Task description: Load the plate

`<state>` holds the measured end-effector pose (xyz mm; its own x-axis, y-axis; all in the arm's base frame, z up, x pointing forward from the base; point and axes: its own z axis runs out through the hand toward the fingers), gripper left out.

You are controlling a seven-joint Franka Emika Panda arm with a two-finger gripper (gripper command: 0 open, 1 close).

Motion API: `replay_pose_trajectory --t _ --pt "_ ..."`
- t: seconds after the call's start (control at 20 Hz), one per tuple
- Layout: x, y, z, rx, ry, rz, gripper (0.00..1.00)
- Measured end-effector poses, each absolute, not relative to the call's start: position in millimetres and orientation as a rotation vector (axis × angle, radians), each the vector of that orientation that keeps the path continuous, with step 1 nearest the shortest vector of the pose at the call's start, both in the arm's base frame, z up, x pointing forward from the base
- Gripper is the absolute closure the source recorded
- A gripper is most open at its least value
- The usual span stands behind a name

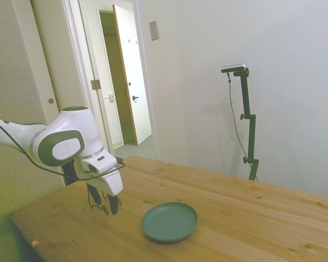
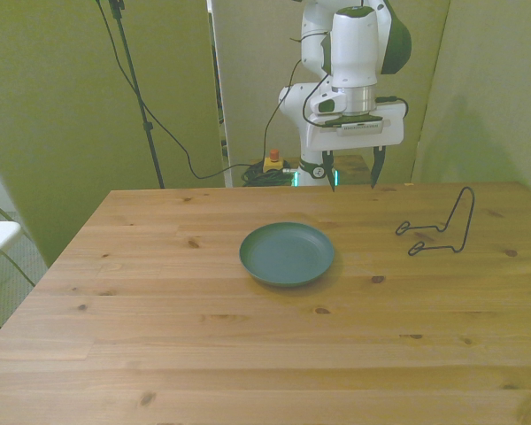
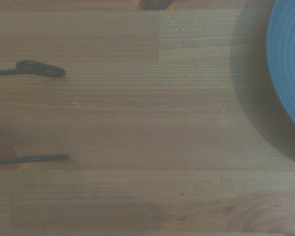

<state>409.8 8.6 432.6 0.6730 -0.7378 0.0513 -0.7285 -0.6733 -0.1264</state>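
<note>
Plate (image 2: 287,253): round, shallow, grey-green, raised rim. It lies flat on the wooden bench (image 2: 203,354), just right of centre in the front view and low centre in the side view (image 1: 170,221). Nothing is on it. In the wrist view only an arc of its rim shows (image 3: 290,64), bluish, casting a soft shadow on the wood beside it.

Gripper (image 2: 350,170): hangs above the far part of the bench, upper centre of the front view, pointing down. The two dark fingers (image 2: 329,168) stand well apart with clear space between them, and nothing is held. In the side view the gripper (image 1: 107,206) sits at lower left of the frame, above the bench top and apart from the plate, which lies to its right in that frame. No contact with the plate or the bench surface is visible.

Wire rack (image 2: 438,228): thin black wire, standing on the bench at the right of the front view, well apart from the plate. One loop rises upright and two feet run toward the plate side. The wrist view shows two dark wire ends (image 3: 39,69) lying on the wood, slightly blurred.

Background, side view: a white door (image 1: 132,76) stands ajar at upper left.
</note>
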Motion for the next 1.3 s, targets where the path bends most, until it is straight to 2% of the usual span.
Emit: replay_pose_trajectory --t 0.4,0.75,1.0,1.3 --pt "425 3 425 -2.768 1.315 -0.323 0.0" --pt "475 -10 421 -2.778 1.475 -0.419 0.0" --pt "509 -14 405 -2.837 1.541 -0.503 0.0" --pt "522 -14 381 -2.895 1.621 -0.54 0.0"
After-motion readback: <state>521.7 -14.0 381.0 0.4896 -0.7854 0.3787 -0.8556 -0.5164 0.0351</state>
